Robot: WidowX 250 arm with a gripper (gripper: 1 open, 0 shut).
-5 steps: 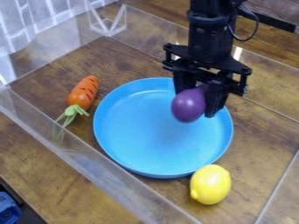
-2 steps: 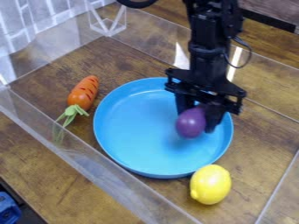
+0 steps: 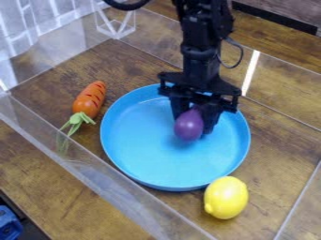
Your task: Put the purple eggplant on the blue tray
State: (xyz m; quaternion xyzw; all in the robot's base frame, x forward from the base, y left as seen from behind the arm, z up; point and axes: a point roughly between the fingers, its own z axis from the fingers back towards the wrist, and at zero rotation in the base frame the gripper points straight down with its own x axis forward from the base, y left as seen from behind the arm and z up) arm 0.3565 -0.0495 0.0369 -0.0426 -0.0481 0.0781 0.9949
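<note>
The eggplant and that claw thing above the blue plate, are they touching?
Touching. The camera view shows the end effector with its fingers closed against both sides of the eggplant, no gap visible, over the tray.

Even, soft indoor light, low resolution, slightly blurred detail, white glare on clear plastic wall (image 3: 38,127), faint shadows.

A single raised camera looks down obliquely, fairly near, across the blue tray (image 3: 145,159).
</note>
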